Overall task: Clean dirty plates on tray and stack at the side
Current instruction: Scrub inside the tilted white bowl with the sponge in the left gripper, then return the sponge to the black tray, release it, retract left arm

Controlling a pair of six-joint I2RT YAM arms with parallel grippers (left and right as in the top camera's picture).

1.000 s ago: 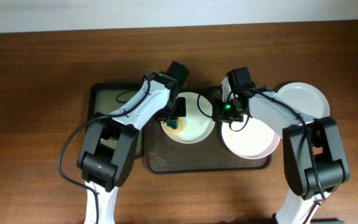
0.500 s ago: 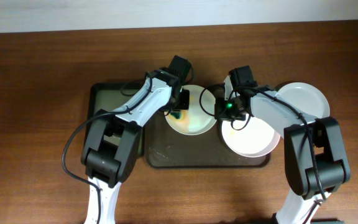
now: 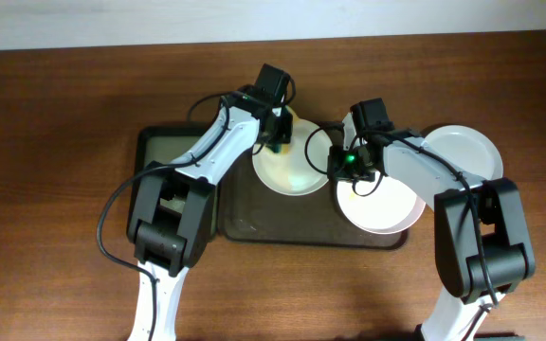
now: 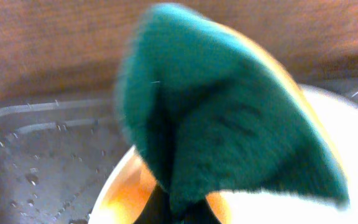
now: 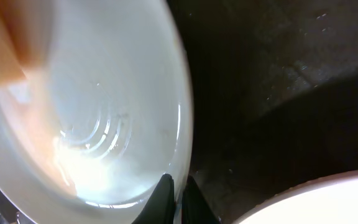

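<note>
In the overhead view my left gripper (image 3: 277, 140) is shut on a green and yellow sponge (image 3: 275, 144) at the far rim of a white plate (image 3: 292, 170) on the dark-brown tray (image 3: 273, 227). The left wrist view shows the sponge (image 4: 229, 124) filling the frame above that plate (image 4: 340, 211). My right gripper (image 3: 336, 163) is shut on the plate's right rim; in the right wrist view its jaws (image 5: 178, 190) pinch the rim of the plate (image 5: 104, 93). A second plate (image 3: 382, 204) lies on the tray's right part. A third plate (image 3: 463, 152) lies on the bare tabletop (image 3: 55, 114) at the right.
A narrower dark-green tray (image 3: 164, 152) lies left of the brown tray, partly under my left arm. The second plate's edge (image 5: 328, 199) shows close to my right jaws, with dark wet tray (image 5: 278, 81) between.
My left gripper has carried the sponge from the plate's left part to its far rim. The plate and the tray have shifted slightly away. My right gripper keeps hold of the rim.
</note>
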